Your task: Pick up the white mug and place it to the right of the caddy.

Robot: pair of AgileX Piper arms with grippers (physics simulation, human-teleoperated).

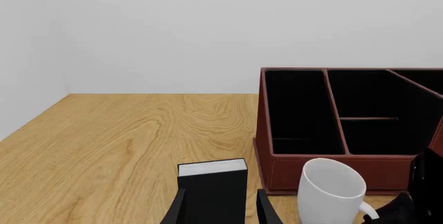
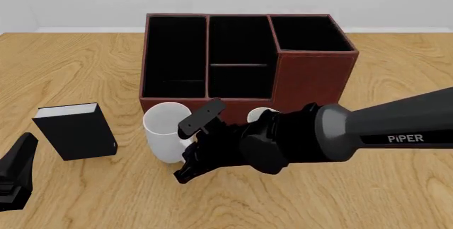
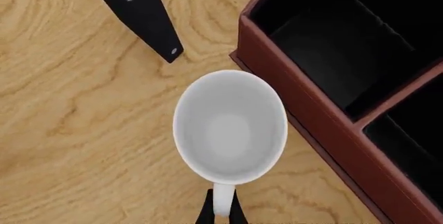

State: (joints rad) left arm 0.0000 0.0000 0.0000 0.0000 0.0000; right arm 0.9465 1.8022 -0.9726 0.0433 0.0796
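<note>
A light oak-grain surface point(image 2: 85, 197) meets a plain pale wall at the rear.

Left claw point(image 2: 14, 178): it sits at the near left corner in the front view, low over the surface. In the left wrist view its two dark fingers point(image 1: 174, 211) stand apart, with nothing between them; the claw is open and empty.

Black book point(image 2: 74, 131): it stands upright just ahead of the left claw, white page edges at the top. It is well to the left of the right claw.

White mug point(image 2: 164, 131): it stands on the surface, mouth upward, directly ahead of the right claw and just in front of the caddy's front wall. Whether mug and caddy touch cannot be determined. In the left wrist view the mug appears slightly tilted.

Right claw point(image 3: 220, 212): it reaches in from the right and is closed on the white mug's loop handle. The right wrist view shows the two fingertips point(image 3: 205, 214) pressed against either side of the handle.

Caddy point(image 2: 311, 78): a dark reddish-brown box with black-lined compartments, located beyond the right claw and the mug. Its right-hand corner section stands taller.

A second white rim point(image 2: 260, 115) shows behind the right claw; the object cannot be identified.
</note>
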